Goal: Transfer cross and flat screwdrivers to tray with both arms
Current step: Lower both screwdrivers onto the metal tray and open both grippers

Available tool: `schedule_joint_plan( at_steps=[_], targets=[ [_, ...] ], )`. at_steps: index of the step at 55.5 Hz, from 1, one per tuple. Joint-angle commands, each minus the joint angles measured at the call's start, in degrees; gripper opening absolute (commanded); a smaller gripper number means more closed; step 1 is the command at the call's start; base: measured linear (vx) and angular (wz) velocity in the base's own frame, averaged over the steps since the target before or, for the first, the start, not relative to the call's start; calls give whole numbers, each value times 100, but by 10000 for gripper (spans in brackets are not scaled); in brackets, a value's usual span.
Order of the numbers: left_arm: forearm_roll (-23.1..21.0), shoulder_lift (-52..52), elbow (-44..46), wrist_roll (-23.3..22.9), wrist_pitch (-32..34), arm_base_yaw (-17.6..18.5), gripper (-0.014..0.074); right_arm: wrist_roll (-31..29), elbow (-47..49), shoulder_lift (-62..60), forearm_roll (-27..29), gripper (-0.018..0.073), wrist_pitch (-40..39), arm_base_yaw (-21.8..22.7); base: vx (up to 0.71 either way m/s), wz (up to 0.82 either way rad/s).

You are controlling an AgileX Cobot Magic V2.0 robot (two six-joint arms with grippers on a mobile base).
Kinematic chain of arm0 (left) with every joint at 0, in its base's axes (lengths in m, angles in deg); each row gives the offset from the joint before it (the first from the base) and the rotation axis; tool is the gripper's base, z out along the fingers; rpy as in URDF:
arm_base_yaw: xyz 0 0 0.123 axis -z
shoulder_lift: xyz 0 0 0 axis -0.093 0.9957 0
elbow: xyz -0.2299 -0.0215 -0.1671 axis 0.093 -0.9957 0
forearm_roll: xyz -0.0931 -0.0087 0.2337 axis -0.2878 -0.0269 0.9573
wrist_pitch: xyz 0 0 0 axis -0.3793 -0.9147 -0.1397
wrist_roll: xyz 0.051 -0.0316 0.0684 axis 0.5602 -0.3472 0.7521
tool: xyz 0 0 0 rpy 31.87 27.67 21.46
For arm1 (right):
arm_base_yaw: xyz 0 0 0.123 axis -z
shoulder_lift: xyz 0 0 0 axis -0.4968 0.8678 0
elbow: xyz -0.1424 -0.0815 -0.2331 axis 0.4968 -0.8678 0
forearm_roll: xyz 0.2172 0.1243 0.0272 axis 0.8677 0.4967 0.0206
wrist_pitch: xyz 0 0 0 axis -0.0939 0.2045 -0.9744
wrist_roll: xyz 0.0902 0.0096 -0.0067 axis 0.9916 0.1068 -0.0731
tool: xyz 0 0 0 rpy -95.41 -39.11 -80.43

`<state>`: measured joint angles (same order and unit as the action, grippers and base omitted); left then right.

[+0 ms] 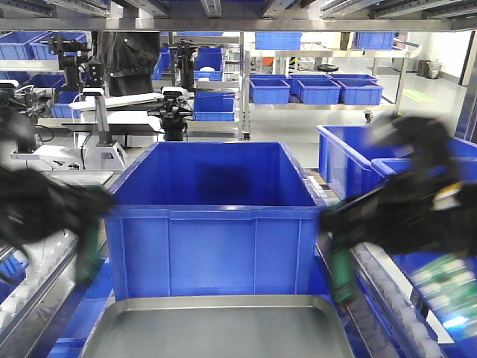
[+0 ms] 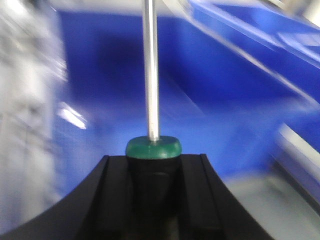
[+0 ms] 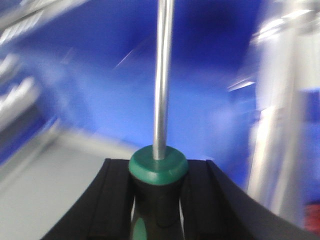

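My left gripper [image 2: 153, 157] is shut on a screwdriver [image 2: 153, 148]. Its black handle sits between the jaws, the green cap shows in front, and the steel shaft points away toward a blue bin wall. My right gripper [image 3: 158, 162] is shut on the other screwdriver [image 3: 158, 168] in the same way. In the front view both arms are blurred. The left gripper [image 1: 86, 224] holds its screwdriver [image 1: 89, 255] left of the big bin. The right gripper [image 1: 335, 239] holds its screwdriver [image 1: 341, 277] just past the right far corner of the grey tray [image 1: 223, 332]. Which screwdriver is cross or flat cannot be told.
A deep blue bin [image 1: 216, 216] stands right behind the tray, between the two arms. More blue bins [image 1: 350, 160] sit at the right, and roller rails [image 1: 387, 298] run along both sides. Shelves with bins and another robot station [image 1: 104, 112] fill the background.
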<state>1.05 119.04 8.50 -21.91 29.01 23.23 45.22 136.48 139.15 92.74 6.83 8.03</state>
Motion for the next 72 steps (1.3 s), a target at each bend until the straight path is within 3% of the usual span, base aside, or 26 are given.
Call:
schedule_joint_plan(
  at_steps=[1,10,18,30,37,42,50,58,72],
  targets=[
    [-252,107,193,-21,-15,256,0,-125,159,193,148,-7,-501,-352,0,0],
    [-256,412,193,-27,-876,445,1,75,159,647,172,0,-293,-553,0,0],
    [-256,582,193,-27,-1152,450,11,494,159,893,166,36,180,-553,0,0],
    [-251,841,193,-27,-1346,450,91,807,159,1058,180,189,689,-553,0,0],
    [-239,1017,193,-2,-1494,450,203,761,159,1107,54,328,619,-547,0,0],
    [-224,1151,193,137,-1540,450,330,718,159,1107,48,426,613,-547,0,0],
    [-231,1182,193,170,-1497,450,488,633,159,1107,19,526,593,-547,0,0],
    [-235,947,193,170,-1387,433,547,633,159,951,25,552,514,-547,0,0],
    [-240,-2,193,170,-885,433,534,633,159,372,-4,552,-83,-547,0,0]
  ],
)
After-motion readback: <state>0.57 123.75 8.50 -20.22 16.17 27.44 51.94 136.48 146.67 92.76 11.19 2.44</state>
